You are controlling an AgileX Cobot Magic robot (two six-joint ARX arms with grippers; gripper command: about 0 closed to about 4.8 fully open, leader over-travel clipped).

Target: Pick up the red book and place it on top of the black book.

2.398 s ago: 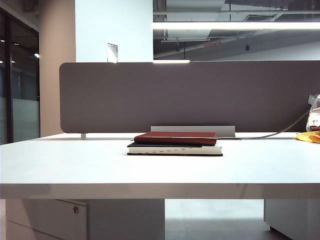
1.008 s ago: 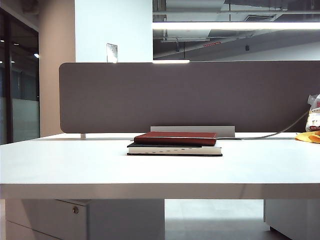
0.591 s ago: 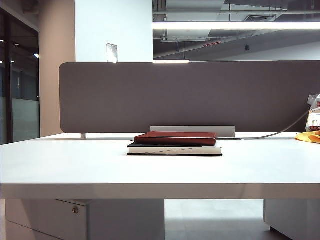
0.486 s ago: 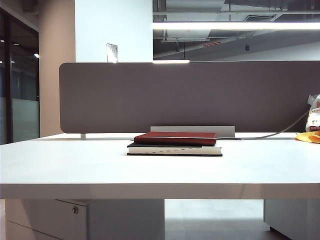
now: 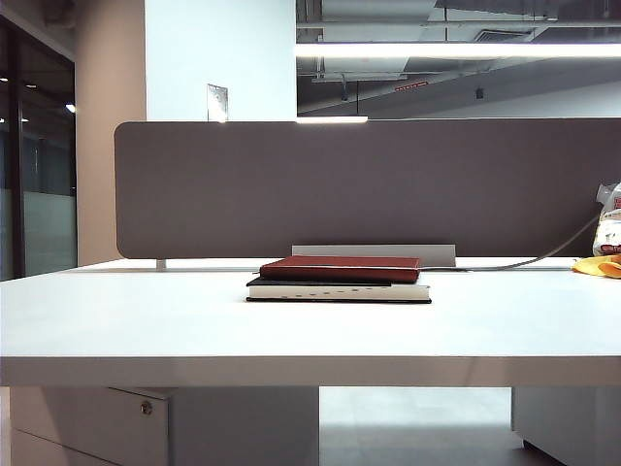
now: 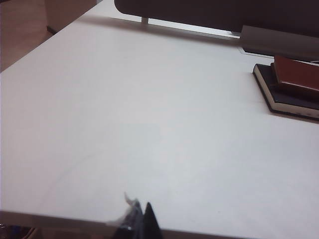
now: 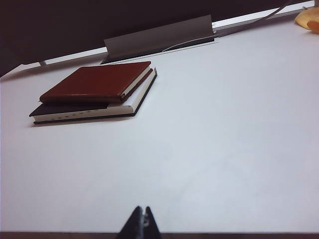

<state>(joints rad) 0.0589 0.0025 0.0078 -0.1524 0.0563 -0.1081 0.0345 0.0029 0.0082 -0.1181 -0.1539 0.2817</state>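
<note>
Exterior view, red book [image 5: 340, 269] atop black book [image 5: 339, 289], left hand [image 6: 141, 219], right hand [image 7: 141, 219] shut

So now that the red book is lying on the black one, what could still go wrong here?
The red book sits offset on the black book, not squared, so a bump might slide it. Both grippers, left and right, are shut and back at the near table edge; any new reach could nudge the stack.

Only dark, pointed tips of the left gripper [image 6: 142, 221] and the right gripper [image 7: 141, 221] show, black and tapered.
</note>
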